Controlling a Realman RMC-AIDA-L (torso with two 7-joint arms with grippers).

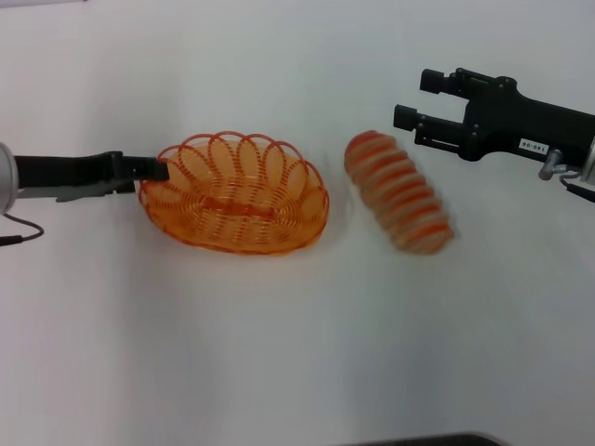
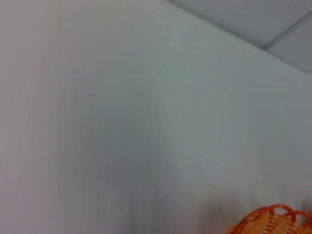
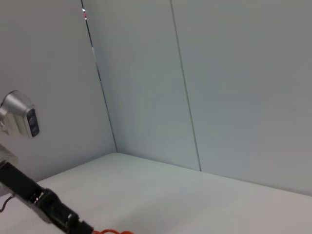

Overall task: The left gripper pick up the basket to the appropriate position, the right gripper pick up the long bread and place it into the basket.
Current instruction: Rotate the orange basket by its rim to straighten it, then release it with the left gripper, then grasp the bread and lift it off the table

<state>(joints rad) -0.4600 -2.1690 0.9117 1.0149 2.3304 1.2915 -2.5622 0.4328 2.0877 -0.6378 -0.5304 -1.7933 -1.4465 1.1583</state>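
Note:
The orange wire basket (image 1: 232, 195) sits left of centre on the white table. My left gripper (image 1: 156, 170) reaches in from the left and is opening at the basket's left rim. A bit of the rim shows in the left wrist view (image 2: 273, 220). The long bread (image 1: 400, 192), tan with orange-red stripes, lies slanted just right of the basket, apart from it. My right gripper (image 1: 410, 98) is open and empty, hovering behind and to the right of the bread. The right wrist view shows the left arm (image 3: 44, 204) and a sliver of the basket (image 3: 109, 232).
The white table (image 1: 279, 353) spreads all around the basket and bread. A dark edge (image 1: 437, 439) shows at the table's front. Grey wall panels (image 3: 219, 87) stand behind the table.

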